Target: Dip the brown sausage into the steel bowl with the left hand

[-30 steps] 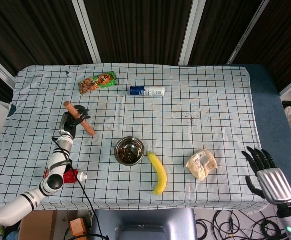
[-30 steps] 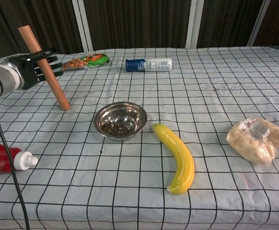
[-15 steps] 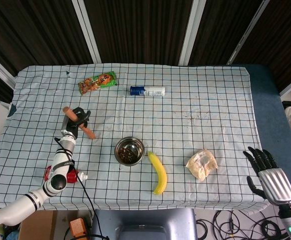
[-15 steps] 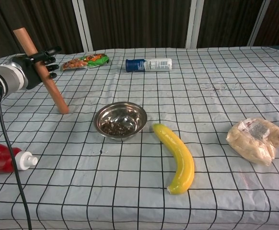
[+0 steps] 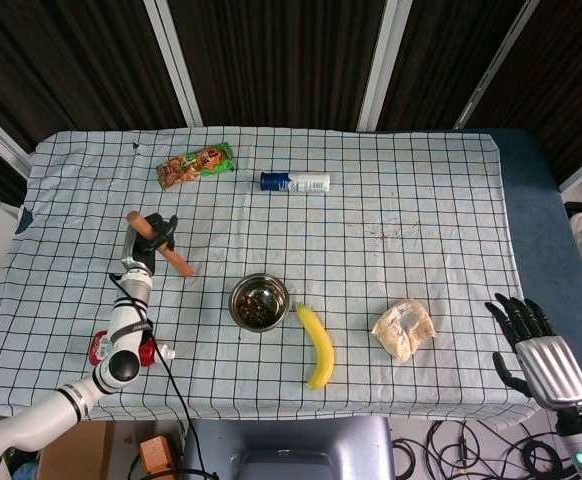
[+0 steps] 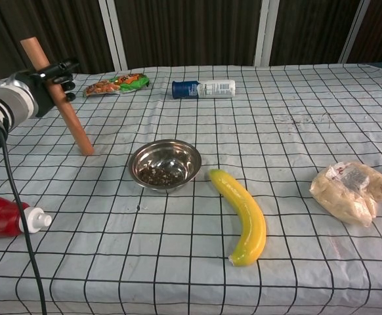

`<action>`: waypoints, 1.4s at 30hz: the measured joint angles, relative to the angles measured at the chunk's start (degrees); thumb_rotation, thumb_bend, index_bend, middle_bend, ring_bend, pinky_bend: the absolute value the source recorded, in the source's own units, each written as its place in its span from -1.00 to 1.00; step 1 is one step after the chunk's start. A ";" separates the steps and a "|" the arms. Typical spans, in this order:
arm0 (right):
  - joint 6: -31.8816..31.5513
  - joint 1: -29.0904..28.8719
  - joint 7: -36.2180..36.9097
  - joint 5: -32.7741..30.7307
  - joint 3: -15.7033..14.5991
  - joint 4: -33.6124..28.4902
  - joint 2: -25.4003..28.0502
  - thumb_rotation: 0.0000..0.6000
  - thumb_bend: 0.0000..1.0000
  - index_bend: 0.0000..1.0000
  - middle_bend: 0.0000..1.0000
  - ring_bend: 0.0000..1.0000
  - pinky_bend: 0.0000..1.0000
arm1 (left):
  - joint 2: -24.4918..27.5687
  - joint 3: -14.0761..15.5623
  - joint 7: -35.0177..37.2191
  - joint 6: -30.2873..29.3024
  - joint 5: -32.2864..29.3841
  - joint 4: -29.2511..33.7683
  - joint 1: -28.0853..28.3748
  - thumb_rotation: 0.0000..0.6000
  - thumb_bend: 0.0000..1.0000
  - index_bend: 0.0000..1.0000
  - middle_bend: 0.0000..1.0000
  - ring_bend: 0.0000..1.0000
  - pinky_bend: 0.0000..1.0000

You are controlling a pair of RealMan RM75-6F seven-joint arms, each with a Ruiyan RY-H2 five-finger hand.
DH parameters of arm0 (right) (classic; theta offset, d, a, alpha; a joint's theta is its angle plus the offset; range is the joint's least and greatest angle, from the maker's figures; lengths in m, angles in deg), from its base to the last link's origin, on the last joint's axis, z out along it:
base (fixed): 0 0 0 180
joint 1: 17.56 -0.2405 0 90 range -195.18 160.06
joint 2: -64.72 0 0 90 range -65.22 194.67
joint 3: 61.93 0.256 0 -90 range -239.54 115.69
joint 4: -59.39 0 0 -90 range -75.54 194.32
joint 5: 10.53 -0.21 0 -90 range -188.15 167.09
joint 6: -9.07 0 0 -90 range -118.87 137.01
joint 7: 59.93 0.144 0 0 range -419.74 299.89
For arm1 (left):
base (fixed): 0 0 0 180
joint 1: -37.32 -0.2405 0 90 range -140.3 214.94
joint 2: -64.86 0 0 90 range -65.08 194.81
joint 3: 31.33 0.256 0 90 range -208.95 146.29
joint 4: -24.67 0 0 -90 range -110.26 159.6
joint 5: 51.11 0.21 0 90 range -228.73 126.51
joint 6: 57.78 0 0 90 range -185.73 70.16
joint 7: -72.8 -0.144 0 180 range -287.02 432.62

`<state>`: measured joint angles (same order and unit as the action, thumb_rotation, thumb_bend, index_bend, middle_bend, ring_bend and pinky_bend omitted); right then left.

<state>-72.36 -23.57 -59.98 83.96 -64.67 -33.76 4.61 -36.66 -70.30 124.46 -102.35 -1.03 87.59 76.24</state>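
My left hand [image 6: 43, 88] [image 5: 149, 243] grips the brown sausage [image 6: 65, 108] [image 5: 177, 262] near its upper end. The sausage stands tilted, its lower tip close to the checked cloth, left of the steel bowl [image 6: 165, 164] [image 5: 259, 301]. Dark crumbs lie in the bottom of the bowl. About a hand's width of cloth separates the sausage tip from the bowl rim. My right hand [image 5: 531, 345] hangs off the table's right front corner with its fingers spread and nothing in it; the chest view does not show it.
A yellow banana [image 6: 241, 214] lies just right of the bowl. A red ketchup bottle [image 6: 7, 218] lies near the left front edge. A snack packet [image 6: 117, 83] and a blue-and-white bottle [image 6: 204, 88] lie at the back. A bag of pale food [image 6: 352, 189] sits at the right.
My left hand has lifted slightly with the sausage and drawn a little back and left; the sausage's lower tip has shifted only slightly. The right hand has not moved.
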 measured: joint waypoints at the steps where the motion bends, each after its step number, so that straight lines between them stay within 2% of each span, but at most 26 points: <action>1: -0.02 0.01 0.03 0.06 -0.02 0.00 0.01 1.00 -0.09 -1.00 -1.00 -1.00 -1.00 | -0.27 0.14 -0.62 -1.05 0.21 -0.02 0.04 1.00 0.20 1.00 1.00 0.78 0.92; 5: 0.07 -0.04 0.12 0.15 -0.08 -0.01 0.07 1.00 -0.09 -1.00 -1.00 -1.00 -1.00 | -0.81 0.79 -2.51 -3.45 1.01 0.37 0.05 1.00 0.63 1.00 1.00 0.90 1.00; 11: -0.06 -0.01 0.45 0.41 -0.19 0.01 0.23 1.00 -0.09 -1.00 -1.00 -1.00 -1.00 | -1.28 1.34 -2.55 -7.15 3.37 2.35 -0.49 1.00 0.90 1.00 1.00 0.95 1.00; 18: -0.04 -0.07 0.48 0.80 -0.34 0.05 0.20 1.00 -0.09 -1.00 -1.00 -1.00 -1.00 | -0.50 2.68 -1.79 -10.71 6.83 9.46 -2.39 1.00 0.87 1.00 1.00 0.94 1.00; 25: 0.55 -0.30 -0.15 1.54 -0.81 -0.03 -0.07 1.00 -0.09 -1.00 -1.00 -1.00 -1.00 | 1.81 4.97 -2.95 -13.23 9.18 24.08 -5.08 1.00 0.82 1.00 1.00 0.92 1.00; 28: 0.65 -0.37 0.27 1.54 -0.85 -0.06 0.06 1.00 -0.09 -1.00 -1.00 -1.00 -1.00 | 2.14 5.98 -5.79 -15.25 10.87 29.28 -5.25 1.00 0.81 1.00 1.00 0.92 1.00; 35: -0.04 -0.26 2.00 0.76 -0.31 0.14 0.63 1.00 -0.09 -1.00 -1.00 -1.00 -1.00 | -1.39 10.10 -10.83 -18.75 14.87 29.23 -3.92 1.00 0.82 1.00 1.00 0.91 1.00; 42: -0.25 -0.21 3.01 0.54 -0.20 0.39 0.96 1.00 -0.09 -1.00 -1.00 -1.00 -1.00 | -4.83 11.29 -12.30 -18.57 15.43 24.99 -1.89 1.00 0.79 1.00 1.00 0.90 1.00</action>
<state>-72.60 -23.78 -56.97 84.50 -64.87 -33.38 5.57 -41.49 -59.01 112.15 -120.92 14.41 112.58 74.35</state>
